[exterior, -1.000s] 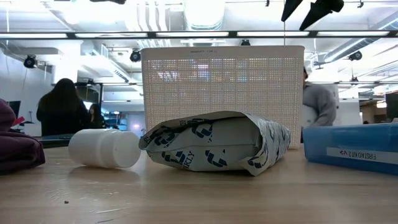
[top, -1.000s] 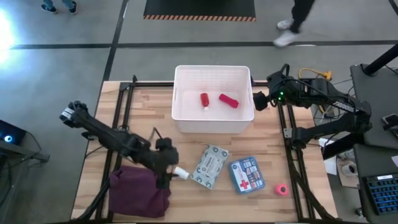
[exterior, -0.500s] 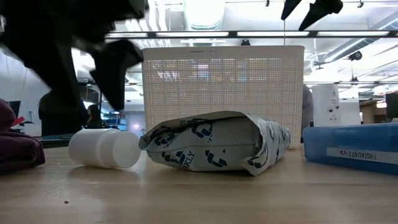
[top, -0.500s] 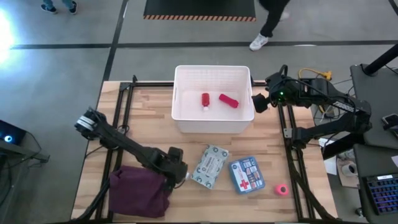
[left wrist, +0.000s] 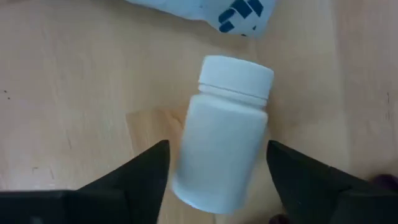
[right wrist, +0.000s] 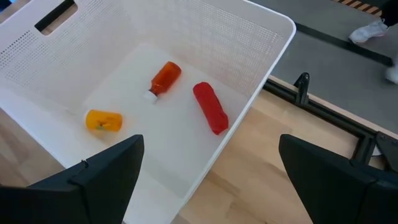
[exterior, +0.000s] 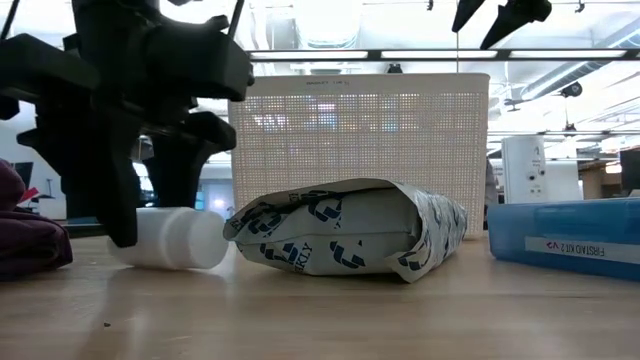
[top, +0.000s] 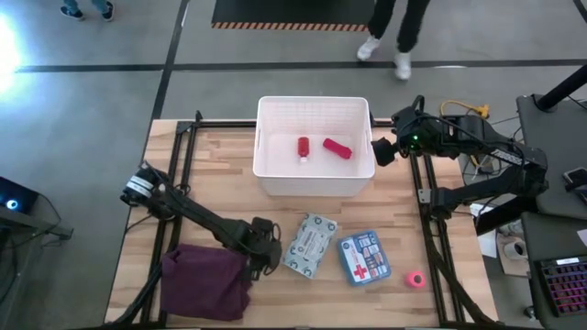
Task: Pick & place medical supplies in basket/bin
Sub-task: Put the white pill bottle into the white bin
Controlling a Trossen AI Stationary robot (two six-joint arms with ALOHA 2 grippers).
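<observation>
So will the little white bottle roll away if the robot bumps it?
Probably yes: the white bottle lies on its side on the wooden table, and it looks round and smooth. It likely feels stiff and light. The left gripper is open around it, which should stop it.

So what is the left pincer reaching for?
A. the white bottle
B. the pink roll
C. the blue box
A: the left pincer is open, its fingers on either side of the small white bottle lying on the table.

red cross on blue first-aid box [top: 361,258]
</observation>
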